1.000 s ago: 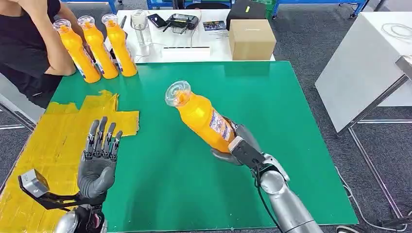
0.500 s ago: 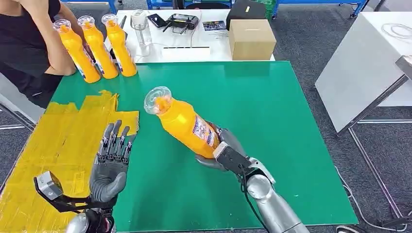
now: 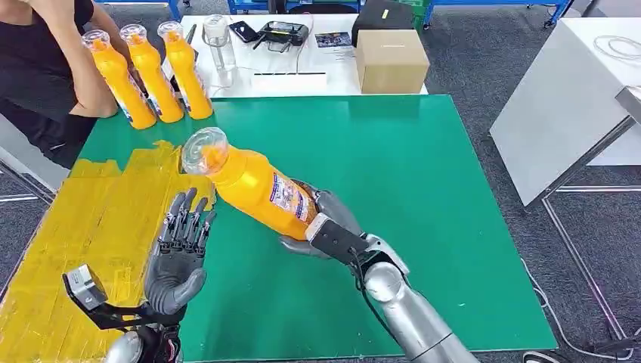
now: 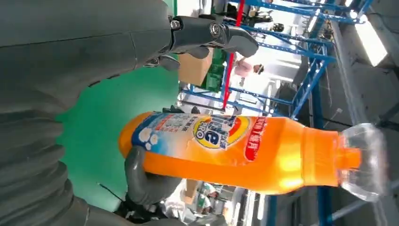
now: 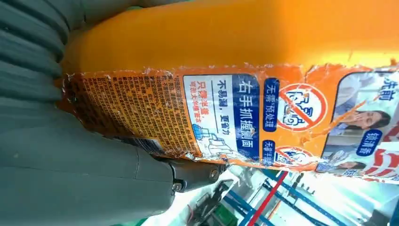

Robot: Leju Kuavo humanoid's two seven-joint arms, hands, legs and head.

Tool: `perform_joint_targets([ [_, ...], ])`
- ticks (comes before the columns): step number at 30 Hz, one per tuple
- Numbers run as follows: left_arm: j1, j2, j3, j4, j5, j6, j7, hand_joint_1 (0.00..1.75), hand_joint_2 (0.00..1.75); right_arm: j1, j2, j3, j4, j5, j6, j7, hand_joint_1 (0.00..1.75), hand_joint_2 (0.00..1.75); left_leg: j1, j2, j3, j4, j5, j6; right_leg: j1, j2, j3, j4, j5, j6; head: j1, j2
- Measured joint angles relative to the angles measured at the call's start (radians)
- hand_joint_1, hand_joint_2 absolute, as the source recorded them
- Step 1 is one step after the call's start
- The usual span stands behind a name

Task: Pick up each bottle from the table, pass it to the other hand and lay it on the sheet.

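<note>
My right hand (image 3: pixel 321 227) grips the orange bottle (image 3: pixel 253 185) around its lower body, clear of the green table (image 3: pixel 423 189), with the clear cap (image 3: pixel 204 150) tilted out toward my left side — I judge that leaves the upper body free for the other hand to take. My left hand (image 3: pixel 180 253) holds nothing, palm up and fingers apart, just beside the bottle at the edge of the yellow sheet (image 3: pixel 91 219), ready to receive. Three more orange bottles (image 3: pixel 151 76) stand at the table's far corner, near a person's arm (image 3: pixel 79 72) — not yet handled
</note>
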Motion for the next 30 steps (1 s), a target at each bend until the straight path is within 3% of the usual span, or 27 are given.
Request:
perform_joint_targets([
  [11, -0.023, -0.002, -0.013, -0.001, -0.116, 0.089, -0.021, 0.00, 1.75, -0.029, 0.066, 0.113, 0.062, 0.051, -0.035, 0.050, 1.75, 1.75, 0.000, 0.000, 0.000, 0.000, 0.000, 0.000, 0.000, 0.000, -0.001, 0.000, 0.000, 0.000, 0.000, 0.000],
  [30, -0.040, -0.006, 0.016, 0.010, -0.114, 0.106, -0.003, 0.00, 1.75, -0.030, 0.143, 0.255, 0.297, 0.107, -0.069, 0.058, 1.75, 1.75, 0.000, 0.000, 0.000, 0.000, 0.000, 0.000, 0.000, 0.000, -0.001, 0.000, 0.000, 0.000, 0.000, 0.000],
])
